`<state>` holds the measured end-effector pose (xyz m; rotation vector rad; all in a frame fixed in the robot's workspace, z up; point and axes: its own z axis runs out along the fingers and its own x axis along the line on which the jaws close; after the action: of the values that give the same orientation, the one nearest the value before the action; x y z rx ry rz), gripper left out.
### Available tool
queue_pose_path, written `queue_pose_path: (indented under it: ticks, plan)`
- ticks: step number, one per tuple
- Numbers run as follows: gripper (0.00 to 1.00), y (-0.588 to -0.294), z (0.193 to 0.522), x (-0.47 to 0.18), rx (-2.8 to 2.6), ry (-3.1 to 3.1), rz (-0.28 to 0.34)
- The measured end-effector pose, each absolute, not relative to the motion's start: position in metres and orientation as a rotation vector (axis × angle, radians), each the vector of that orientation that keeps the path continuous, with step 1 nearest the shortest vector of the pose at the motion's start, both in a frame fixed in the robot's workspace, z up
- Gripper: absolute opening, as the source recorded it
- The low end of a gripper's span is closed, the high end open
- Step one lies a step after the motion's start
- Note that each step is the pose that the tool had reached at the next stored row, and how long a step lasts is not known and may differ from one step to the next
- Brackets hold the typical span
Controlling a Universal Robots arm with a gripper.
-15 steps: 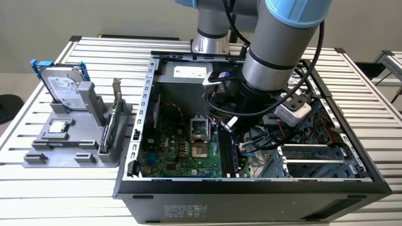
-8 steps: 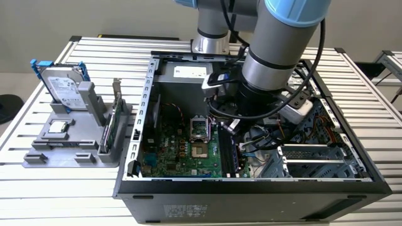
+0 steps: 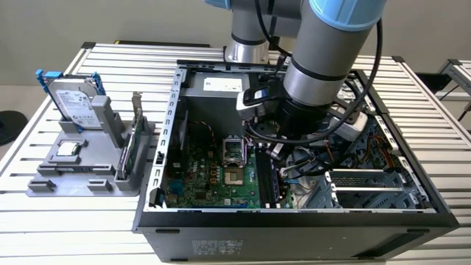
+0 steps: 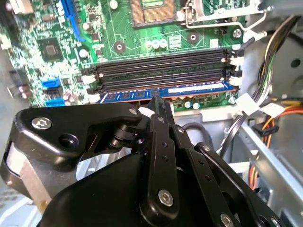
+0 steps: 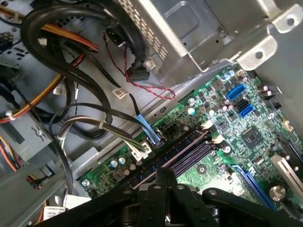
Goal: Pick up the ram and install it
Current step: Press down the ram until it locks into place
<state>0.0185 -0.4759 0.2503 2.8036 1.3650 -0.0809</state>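
Down inside the open case (image 3: 171, 138), the claw (image 4: 156, 106) is closed on the ram (image 4: 165, 92), which is held edge-down in the slot nearest the claw, beside the three empty slots (image 4: 161, 66), probably so it can be pressed in straight.

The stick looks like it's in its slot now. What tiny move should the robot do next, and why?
Probably a gentle push straight down. In the second wrist view the ram stands along the slot nearest the gripper, whose fingers pinch its top edge. I cannot tell whether the white end clip has closed on it.
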Motion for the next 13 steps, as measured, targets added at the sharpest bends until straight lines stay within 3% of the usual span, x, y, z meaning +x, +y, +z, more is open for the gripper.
queue_pose_path:
  ticks: [13]
  plan:
    - [0.00, -0.4745, 0.2504, 0.0185, 2.641, 1.648, -0.077]
